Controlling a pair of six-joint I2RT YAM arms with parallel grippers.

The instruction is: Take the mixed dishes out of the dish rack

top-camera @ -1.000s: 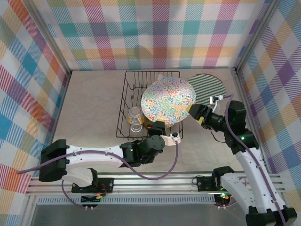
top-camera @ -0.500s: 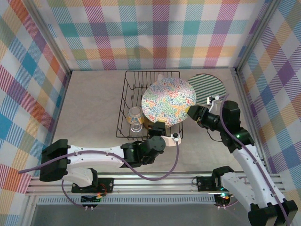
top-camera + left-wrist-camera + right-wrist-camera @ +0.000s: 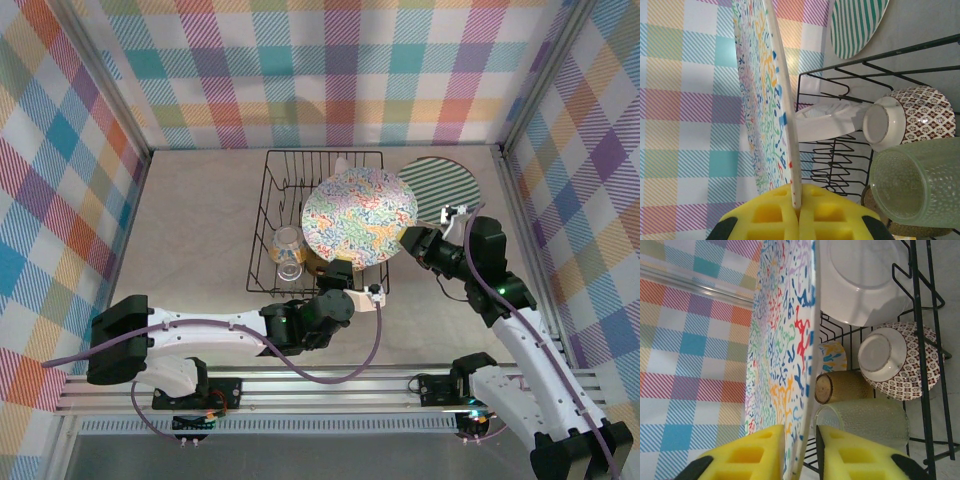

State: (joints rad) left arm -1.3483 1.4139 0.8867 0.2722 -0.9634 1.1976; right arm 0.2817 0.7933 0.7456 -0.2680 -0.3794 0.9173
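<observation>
Large round plate with multicolour squiggles [image 3: 360, 215] held on edge above the right half of the dish rack [image 3: 268, 200], decorated face tilted up toward the overhead camera.

- Left gripper [image 3: 796, 210]: yellow foam pads pressed together on the plate's near rim, which is pinched between them. From above, this gripper [image 3: 338, 270] sits at the rack's near edge.
- Right gripper [image 3: 801, 450]: pads bracket the plate's right rim, narrowly apart. Cannot tell whether they bear on it yet. Overhead it sits at the plate's right edge [image 3: 408, 240].

Handling, as judged:
- Plate looks like glazed ceramic or melamine: stiff, thin-rimmed, smooth and slick.
- Fairly heavy for a rim pinch, and a wide disc will lever hard on one hold.
- Two rim grips well apart suit it; foam should help friction.
- It would chip if knocked on the wire.

Other items:
- Rack: black coated wire, rectangular, with upright dividers.
- In the rack: a white dish [image 3: 860, 275], a brown-patterned bowl [image 3: 900, 360] with a pale foot ring, an amber textured cup [image 3: 840, 385] and a pale-green dimpled cup [image 3: 865, 422] on their sides. All hard and rounded, likely slippery.
- Green-striped plate [image 3: 450, 180] lies flat on the table [image 3: 200, 220], just beyond the rack's far right corner.
</observation>
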